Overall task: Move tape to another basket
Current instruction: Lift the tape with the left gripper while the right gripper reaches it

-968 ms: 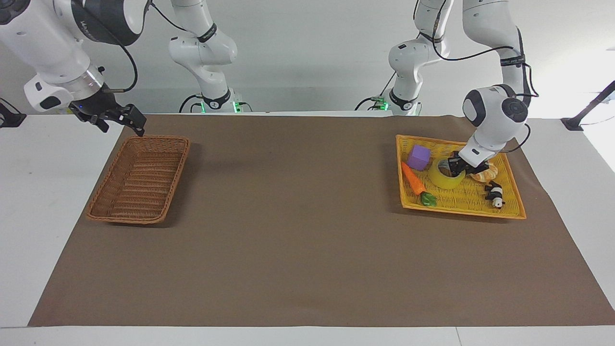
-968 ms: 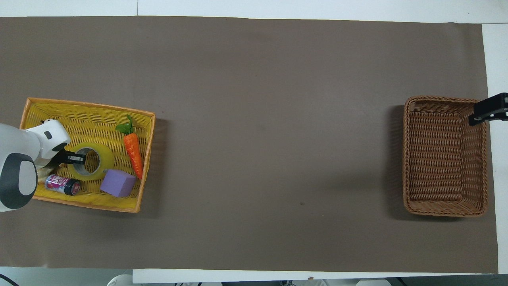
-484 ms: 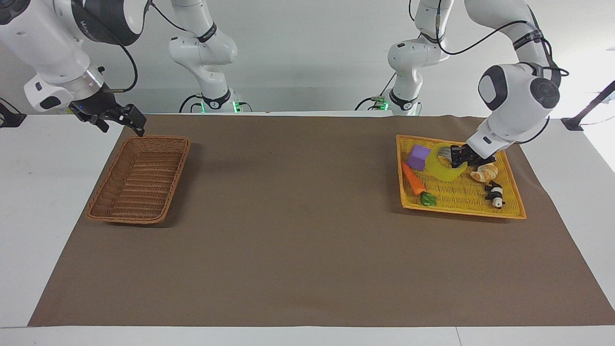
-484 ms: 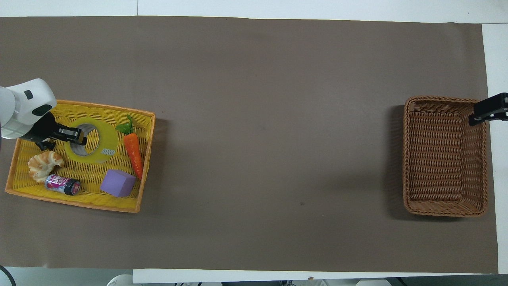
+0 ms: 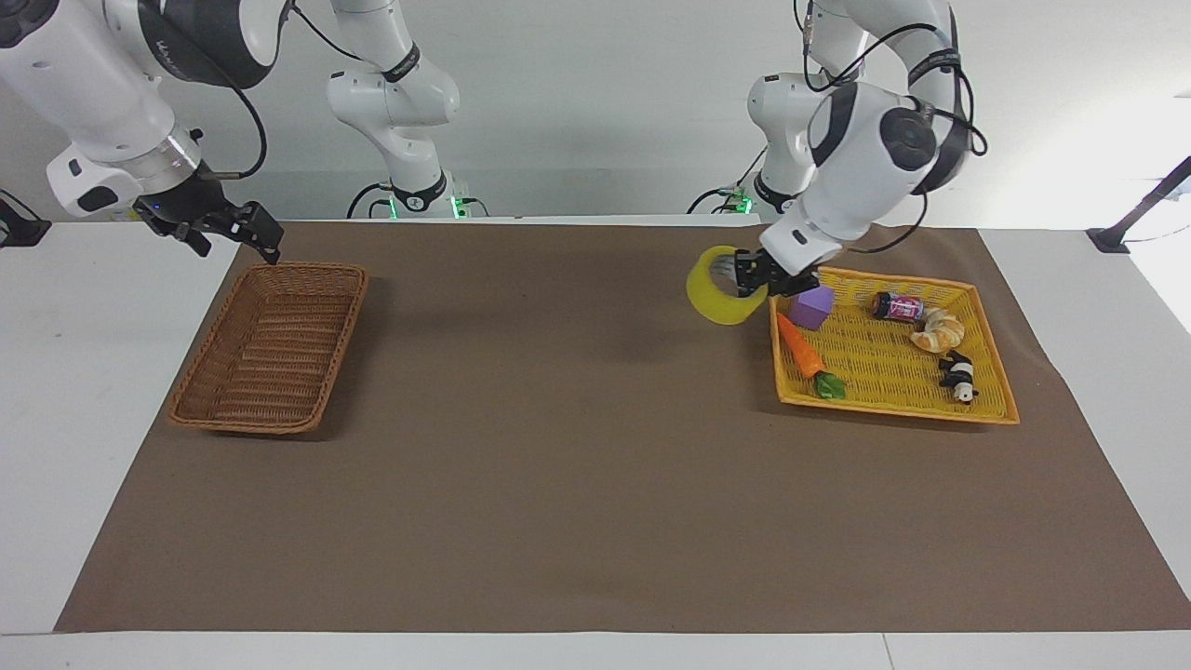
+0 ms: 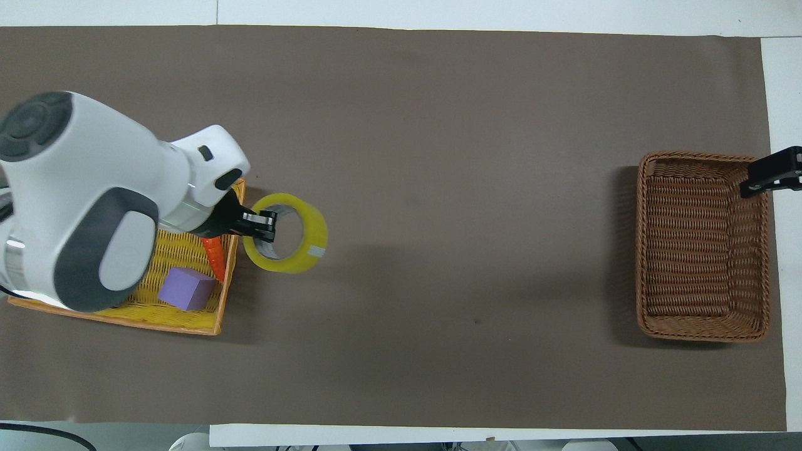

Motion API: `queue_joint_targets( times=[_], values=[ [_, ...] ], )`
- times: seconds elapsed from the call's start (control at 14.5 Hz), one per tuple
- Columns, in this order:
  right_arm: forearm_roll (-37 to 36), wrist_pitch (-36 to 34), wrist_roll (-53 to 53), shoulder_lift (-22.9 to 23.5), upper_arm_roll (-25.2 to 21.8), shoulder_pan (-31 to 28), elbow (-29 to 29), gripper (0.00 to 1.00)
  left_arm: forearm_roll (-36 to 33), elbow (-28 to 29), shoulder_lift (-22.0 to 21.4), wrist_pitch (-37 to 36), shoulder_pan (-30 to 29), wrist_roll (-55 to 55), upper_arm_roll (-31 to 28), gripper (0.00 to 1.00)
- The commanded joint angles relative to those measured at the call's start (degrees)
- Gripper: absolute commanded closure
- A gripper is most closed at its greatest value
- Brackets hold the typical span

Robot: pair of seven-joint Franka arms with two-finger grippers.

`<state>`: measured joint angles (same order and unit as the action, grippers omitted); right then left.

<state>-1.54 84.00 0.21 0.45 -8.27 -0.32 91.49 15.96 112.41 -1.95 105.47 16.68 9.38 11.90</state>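
The tape (image 5: 724, 286) is off the yellow tray (image 5: 893, 395) and airborne, pinched through its wall by the left gripper (image 5: 752, 274), one finger inside the core and one outside. A second ago it lay flat in the tray among the other items; half a second ago it was raised but over the tray. It now hangs over the bare brown mat (image 5: 558, 447), just outside the tray's edge toward the right arm's end of the desk (image 5: 74, 372). In the overhead view the roll sits at three o'clock from the tray, tilted with its bore partly facing upward.

Judgement: pick-up complete, carry begun; most of the crossing remains.

The basket (image 5: 270, 346) stands well apart at the right arm's end, nothing visible in it. The right gripper (image 5: 231, 227) waits above the basket's corner farthest from the robots; its fingers appear spread. That corner is the one obstruction to a drop from above.

Remaining in the tray: purple cube (image 5: 812, 306), carrot (image 5: 802, 346), small can (image 5: 899, 306), croissant (image 5: 938, 330), panda figure (image 5: 957, 376). None touches the tape. The mat between tray and basket carries nothing.
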Motion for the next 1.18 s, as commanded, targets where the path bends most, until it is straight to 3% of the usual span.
queue_joint_targets(
  times=[0.0,0.21,0.28,0.48,0.76,1.11],
  values=[
    [-0.2,-0.2,-0.6,-1.1,0.3,-0.3,1.1,0.00,3.8,0.4,-1.1,1.0,4.8,3.6,-1.1,0.99],
    [0.0,-0.6,-3.0,-1.8,0.3,-0.8,1.2,0.00,10.8,-0.3,-1.0,0.8,6.1,5.5,-1.0,0.98],
    [3.4,0.0,-8.2,-1.9,0.0,-1.2,1.6,0.00,11.8,-0.6,-1.0,1.1,7.1,6.7,-1.0,0.97],
    [19.2,4.8,-11.8,-3.6,-0.2,-3.4,7.3,0.00,11.9,-0.9,-1.0,3.9,11.4,9.3,-1.0,0.96],
    [43.4,12.2,-10.8,-9.2,0.2,-2.1,22.3,0.00,11.9,-0.4,-1.0,3.9,10.7,9.2,-1.1,0.96],
    [59.3,29.2,-9.4,-13.9,0.3,13.6,34.2,0.00,11.9,-0.4,-1.0,3.9,10.6,9.3,-1.1,0.94]
  ],
)
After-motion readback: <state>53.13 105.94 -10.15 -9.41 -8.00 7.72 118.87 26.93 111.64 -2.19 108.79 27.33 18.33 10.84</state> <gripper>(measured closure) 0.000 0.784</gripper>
